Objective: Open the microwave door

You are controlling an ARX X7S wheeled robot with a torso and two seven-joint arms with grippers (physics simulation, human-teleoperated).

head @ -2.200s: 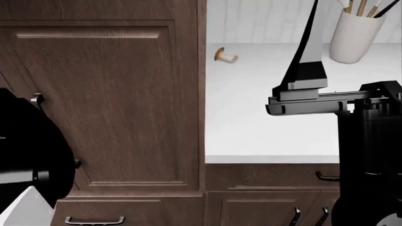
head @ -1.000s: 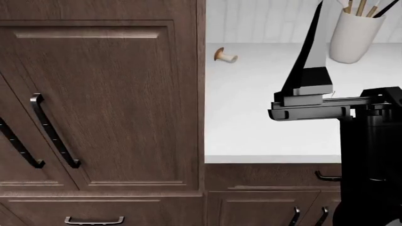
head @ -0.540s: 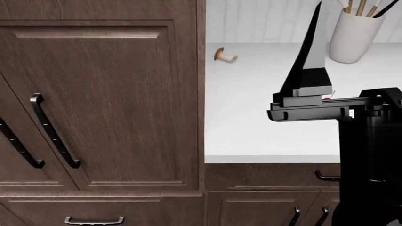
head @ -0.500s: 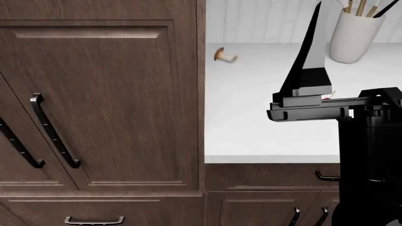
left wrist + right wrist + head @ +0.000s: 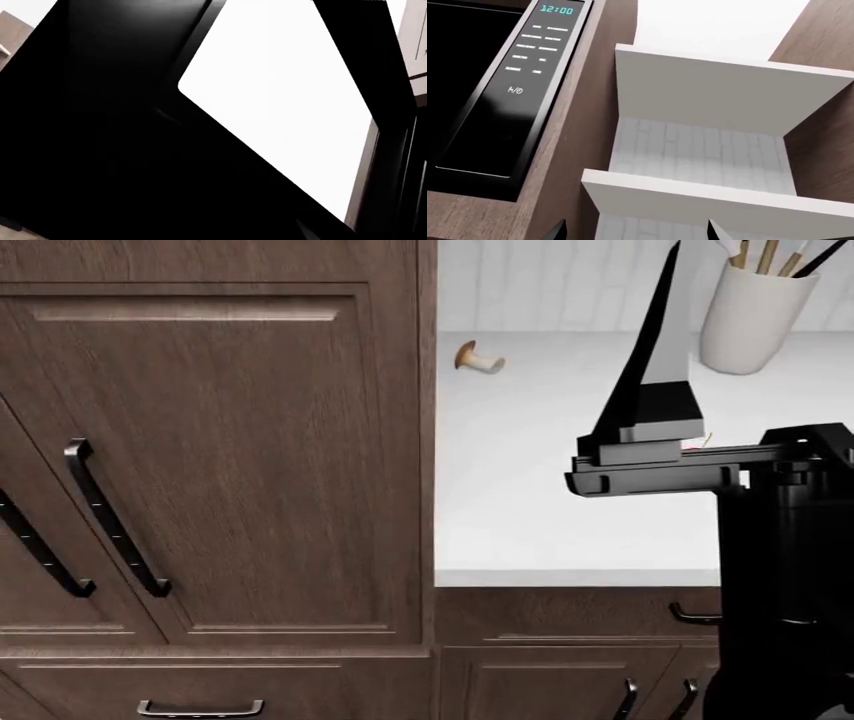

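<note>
The microwave [image 5: 474,90] shows in the right wrist view as a black built-in unit set in brown wood. Its dark door is shut flush, and beside it is a control panel [image 5: 537,55] reading 12:00. My right gripper [image 5: 635,230] is open with nothing between its two dark fingertips [image 5: 557,231], and it sits away from the microwave, facing the wood frame and white shelves. In the head view only the right arm [image 5: 787,570] shows, reaching upward out of frame. A black surface [image 5: 100,125] fills most of the left wrist view, and the left gripper cannot be made out against it.
Tall brown cabinet doors with black bar handles [image 5: 114,520] fill the left of the head view. A white counter [image 5: 561,510] holds a small mushroom-like object [image 5: 478,358] and a white utensil pot [image 5: 754,315]. Drawers sit under the counter. White open shelves [image 5: 714,105] stand beside the microwave.
The left arm's black bulk has left the lower left of the head view, uncovering the cabinet handles. The right arm has barely shifted.
</note>
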